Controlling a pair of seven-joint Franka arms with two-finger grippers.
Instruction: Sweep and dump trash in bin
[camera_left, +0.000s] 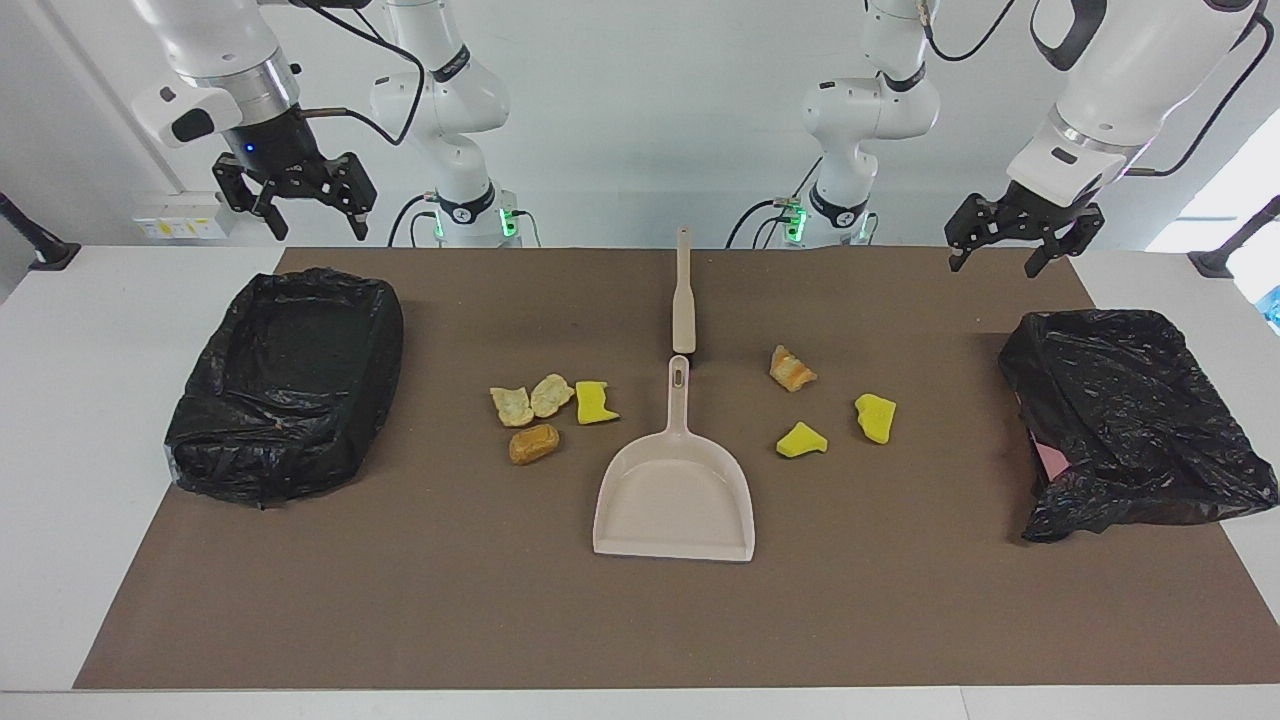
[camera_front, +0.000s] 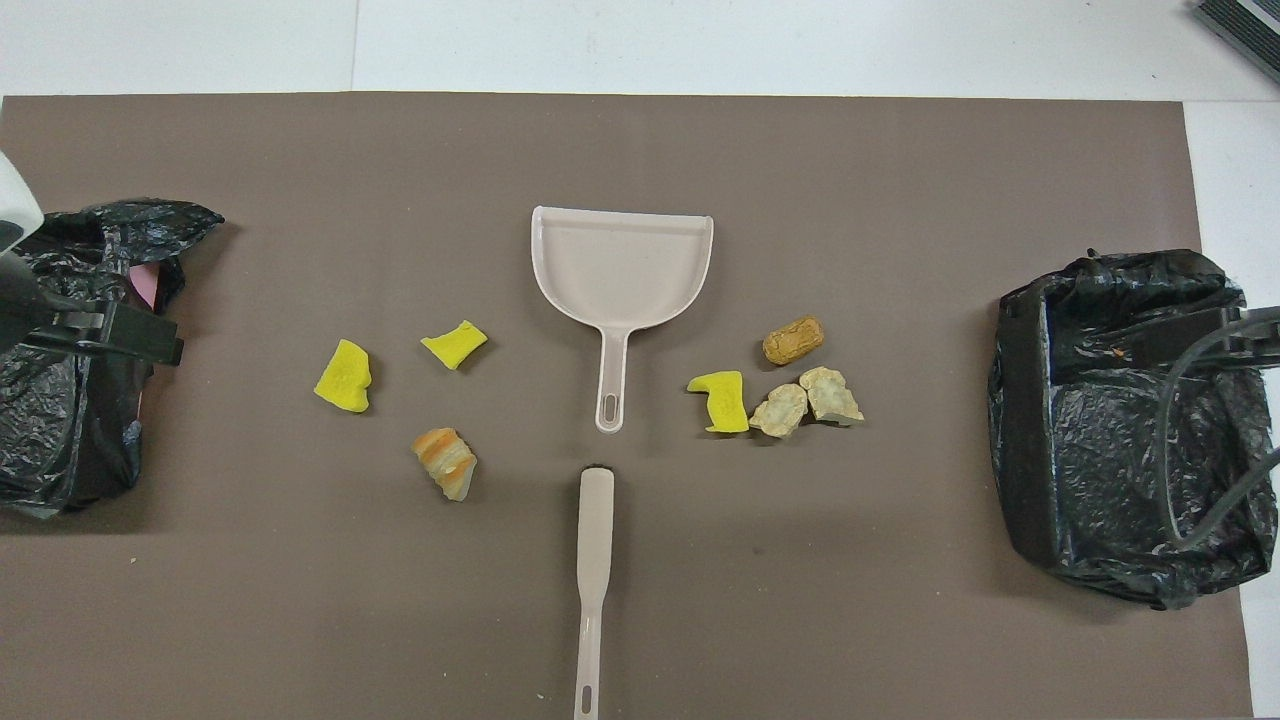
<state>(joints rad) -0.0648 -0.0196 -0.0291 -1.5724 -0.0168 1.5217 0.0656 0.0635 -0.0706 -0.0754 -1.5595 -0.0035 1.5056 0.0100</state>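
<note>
Operator, nearest the robots you have both arms raised and waiting. The left tool (camera_left: 1010, 248) hangs released, fingers spread and empty, over the brown mat's (camera_left: 400, 600) edge at the left arm's end. The right tool (camera_left: 300, 205) hangs likewise released and empty, above the open bin.

Take the beige dustpan (camera_left: 675, 495) as your landmark. The beige brush (camera_left: 683, 295) lies on the surface in line with the dustpan's handle, nearer to the robots, its head end close to the handle tip but apart from it.

The trash lies in two groups flanking the dustpan handle. Toward the right arm's end: a yellow sponge chunk (camera_left: 596, 402) closest to the handle, then two pale bread-like lumps (camera_left: 530, 400) touching each other, and a brown lump (camera_left: 533, 443) slightly farther from the robots. Toward the left arm's end: an orange-brown lump (camera_left: 792, 368) nearest the robots, then two yellow sponge chunks (camera_left: 840, 428), well apart from each other. None lies in the dustpan.

The dustpan's mouth faces away from the robots. At the right arm's end stands a black-lined bin (camera_left: 285, 385), open upward. At the left arm's end sits a second bin (camera_left: 1135, 420) draped in a crumpled black bag, with a pink patch showing.
</note>
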